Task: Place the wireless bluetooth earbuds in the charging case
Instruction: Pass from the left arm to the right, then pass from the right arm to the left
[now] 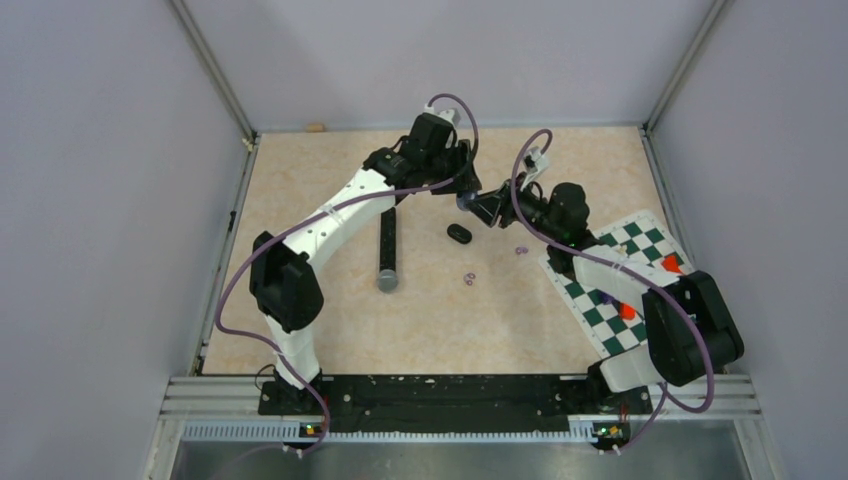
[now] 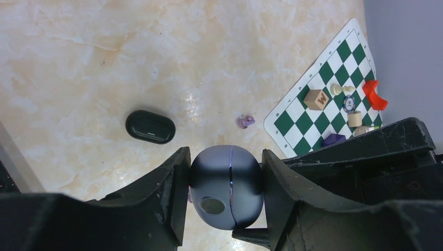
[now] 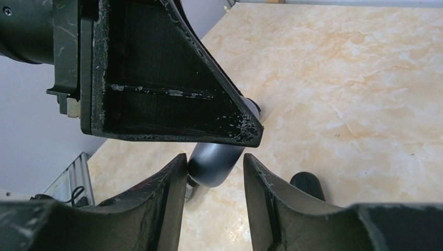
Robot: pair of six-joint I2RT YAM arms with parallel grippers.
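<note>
My left gripper is shut on the charging case, a dark grey rounded shell with a seam, held above the table. From the right, my right gripper stands open around the case's lower end. One finger touches it and a gap shows at the other. In the top view the two grippers meet at the case. Small purple ring-like earbud pieces lie on the table, one of them also in the left wrist view. No black earbuds show.
A black oval pod lies just below the grippers. A black microphone lies to the left. A green-and-white checkered mat with small blocks and pieces sits at the right, under the right arm.
</note>
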